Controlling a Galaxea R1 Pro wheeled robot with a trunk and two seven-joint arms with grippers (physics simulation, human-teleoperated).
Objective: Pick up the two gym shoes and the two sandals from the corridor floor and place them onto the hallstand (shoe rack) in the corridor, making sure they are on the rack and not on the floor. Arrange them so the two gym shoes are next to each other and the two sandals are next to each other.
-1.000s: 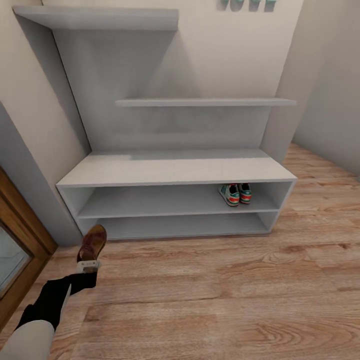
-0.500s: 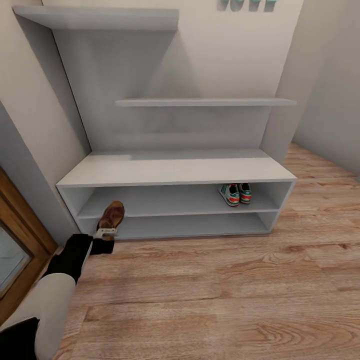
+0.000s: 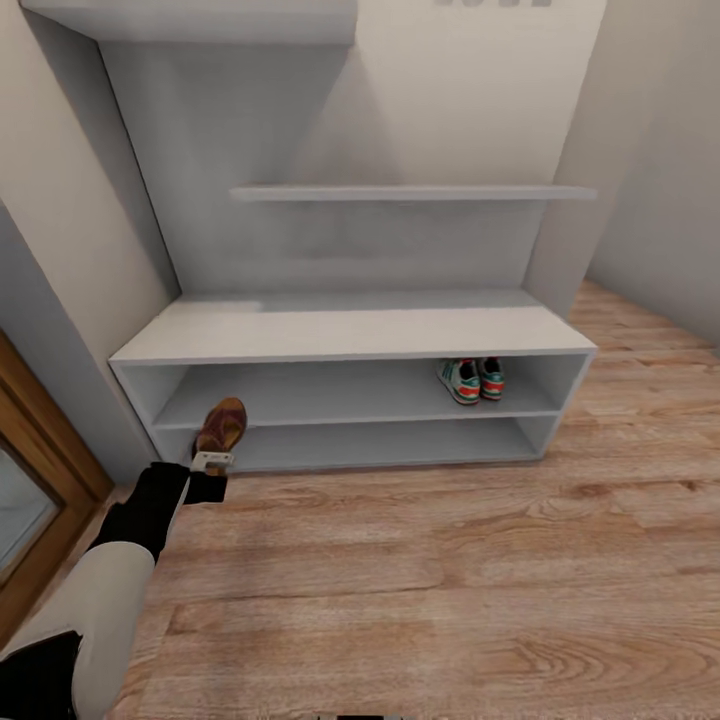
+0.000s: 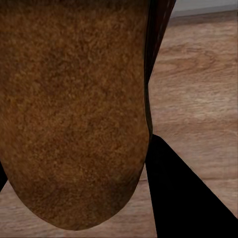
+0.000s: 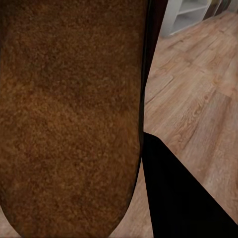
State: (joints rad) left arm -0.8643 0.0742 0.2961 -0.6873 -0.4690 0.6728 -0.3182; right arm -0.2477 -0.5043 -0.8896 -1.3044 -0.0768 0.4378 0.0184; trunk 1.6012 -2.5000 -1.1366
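A dark-brown sandal with a tan cork-like sole is held by the left tool, clamped on its near end. The sandal points away from the robot, its toe just in front of the left part of the hallstand, at the height of the middle shelf's front edge. Whether it touches that edge cannot be told. From the left wrist, the cork sole is seen close up, with one dark finger of the tool beside it and plank flooring beyond.

The right wrist view likewise has a cork sole of a second sandal pressed right against the camera, a dark finger of the right tool alongside it. That tool appears clamped on the second sandal, and beyond it lie the corridor floor and a distant piece of light-grey shelving.

The two gym shoes stand side by side, touching or nearly so, on the upper open shelf of the hallstand, toward its right end and well apart from the held sandal. Their green stripes and red accents face the robot.

The hallstand's low surface is light grey, with two open shelf levels beneath and two staggered wall shelves rising above it. The light-brown wood floor spreads across the near part of the scene. At the near left, a wooden door frame stands beside the left arm.
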